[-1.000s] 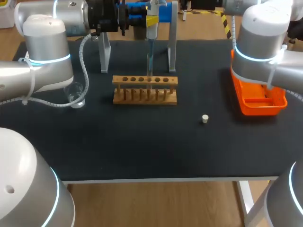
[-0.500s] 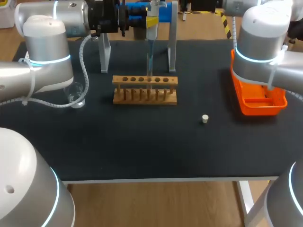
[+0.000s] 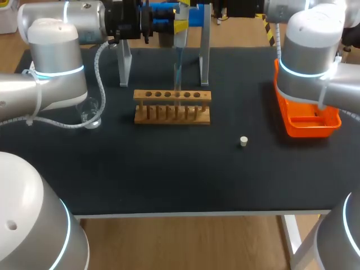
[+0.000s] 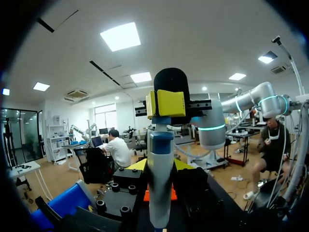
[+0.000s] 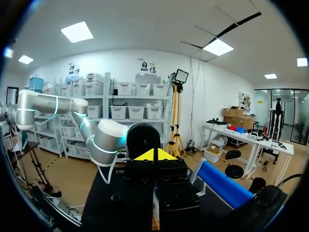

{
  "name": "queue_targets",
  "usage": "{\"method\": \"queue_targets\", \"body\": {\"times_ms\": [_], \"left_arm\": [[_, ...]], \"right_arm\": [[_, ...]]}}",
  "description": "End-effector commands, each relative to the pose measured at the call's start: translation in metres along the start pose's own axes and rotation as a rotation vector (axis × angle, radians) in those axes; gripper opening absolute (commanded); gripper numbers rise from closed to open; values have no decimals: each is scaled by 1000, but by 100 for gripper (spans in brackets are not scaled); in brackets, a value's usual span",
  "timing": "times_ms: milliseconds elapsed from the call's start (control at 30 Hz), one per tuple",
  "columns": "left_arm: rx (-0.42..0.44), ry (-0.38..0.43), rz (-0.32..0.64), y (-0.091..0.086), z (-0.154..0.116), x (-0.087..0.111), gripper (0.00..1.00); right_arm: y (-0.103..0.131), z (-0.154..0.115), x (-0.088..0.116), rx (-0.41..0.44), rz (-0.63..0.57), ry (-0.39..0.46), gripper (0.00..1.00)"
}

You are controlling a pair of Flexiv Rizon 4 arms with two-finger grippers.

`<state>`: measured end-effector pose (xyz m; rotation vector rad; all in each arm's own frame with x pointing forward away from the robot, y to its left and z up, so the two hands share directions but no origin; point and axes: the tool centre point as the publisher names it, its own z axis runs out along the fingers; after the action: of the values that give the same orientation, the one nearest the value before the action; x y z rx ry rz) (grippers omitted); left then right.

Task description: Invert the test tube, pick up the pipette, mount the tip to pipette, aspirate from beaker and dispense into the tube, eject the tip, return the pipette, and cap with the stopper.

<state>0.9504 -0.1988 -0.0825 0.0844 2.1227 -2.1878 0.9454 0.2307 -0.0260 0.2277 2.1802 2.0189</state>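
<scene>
Black table [image 3: 169, 180]. Orange tray [image 3: 306, 121] sits well right of the wooden rack [image 3: 172, 107]. Pipette [image 3: 180, 38] is upright above the rack's back edge, with the left gripper [image 3: 179, 25] clamped on its body. The pipette's tip reaches down to the test tube [image 3: 177, 79], which stands in a middle hole of the rack. Right gripper [image 4: 166, 102] is just over the pipette's top, yellow tips pressed together, nothing between them. Glass beaker [image 3: 90, 115] is near the rack's left end. Stopper [image 3: 243, 141] lies on the table right-front of the rack, apart from it.
</scene>
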Motion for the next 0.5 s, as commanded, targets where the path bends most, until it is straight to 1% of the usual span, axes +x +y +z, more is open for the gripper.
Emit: {"method": "queue_targets", "body": {"times_ms": [33, 300, 500], "left_arm": [[3, 0, 1, -3, 0, -2, 0], [3, 0, 1, -3, 0, -2, 0], [3, 0, 1, -3, 0, -2, 0]], "right_arm": [[-10, -2, 1, 7, 5, 4, 0], [-11, -1, 1, 15, 10, 5, 0], [5, -7, -1, -19, -15, -6, 0]]}}
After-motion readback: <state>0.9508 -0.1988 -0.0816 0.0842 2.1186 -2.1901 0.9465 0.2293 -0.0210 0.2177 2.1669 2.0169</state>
